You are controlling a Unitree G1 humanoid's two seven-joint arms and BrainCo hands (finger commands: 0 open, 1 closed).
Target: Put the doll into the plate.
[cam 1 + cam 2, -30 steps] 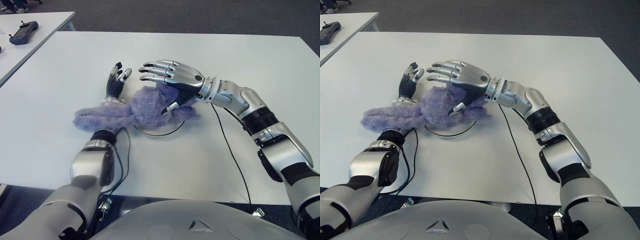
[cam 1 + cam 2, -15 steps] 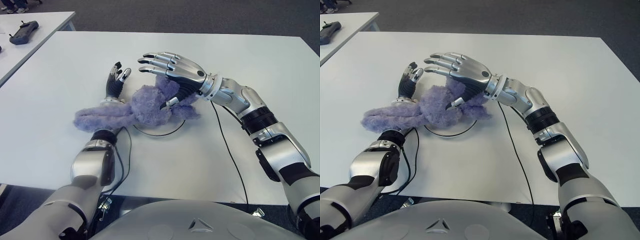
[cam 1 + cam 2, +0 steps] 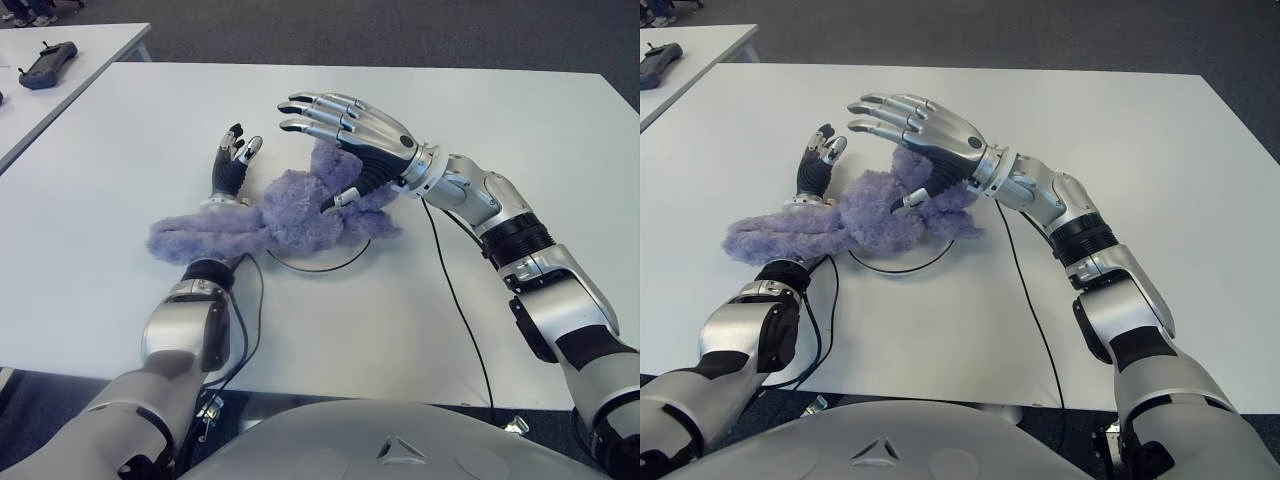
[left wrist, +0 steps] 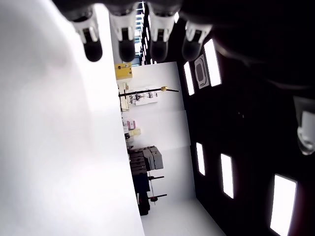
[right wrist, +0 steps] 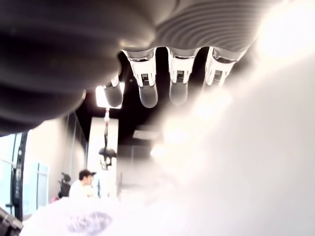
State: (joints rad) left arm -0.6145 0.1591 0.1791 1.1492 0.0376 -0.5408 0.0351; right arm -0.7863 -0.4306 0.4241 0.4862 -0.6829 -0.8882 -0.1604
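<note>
The purple doll [image 3: 290, 215] lies on the white worktop [image 3: 120, 150], partly over the plate [image 3: 335, 262] — only the near rim shows. The right hand [image 3: 350, 135] hovers above it, fingers [image 3: 305, 105] spread wide, empty. The left hand [image 3: 232, 165] — fingers extended, holding nothing — shows just behind the doll's left part.

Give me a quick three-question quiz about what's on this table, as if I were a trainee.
1. True or false: the right hand grips the purple plush doll.
2. What lies under the doll: A) a plate, B) a box?
3. Which hand shows just behind the doll's left part?

Key: 1. False, its fingers are spread above it. 2. A. 3. The left hand, fingers extended.
</note>
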